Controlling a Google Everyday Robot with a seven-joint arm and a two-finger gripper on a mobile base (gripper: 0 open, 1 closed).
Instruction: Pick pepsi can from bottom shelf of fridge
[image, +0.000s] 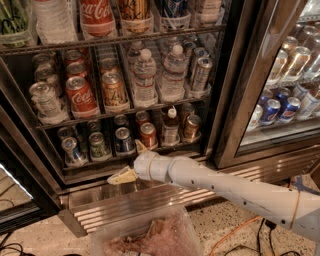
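Note:
The pepsi can (123, 140) is dark blue with a silver top. It stands on the bottom shelf (165, 149) of the fridge (235, 80), between a green can (98, 145) and a red can (148, 134). My gripper (131, 161) is in front of the shelf's steel lip, just below and slightly right of the pepsi can. It is open and empty: one finger (123, 176) points down-left and the other (140, 147) points up toward the cans. It does not touch the pepsi can.
Another blue-silver can (73, 150) stands at the shelf's left, a small bottle (171, 126) and a bronze can (191, 126) at its right. Water bottles (145, 77) stand in the middle of the rack above. A plastic bin (145, 235) sits on the floor below the grille. The glass door (280, 90) is at the right.

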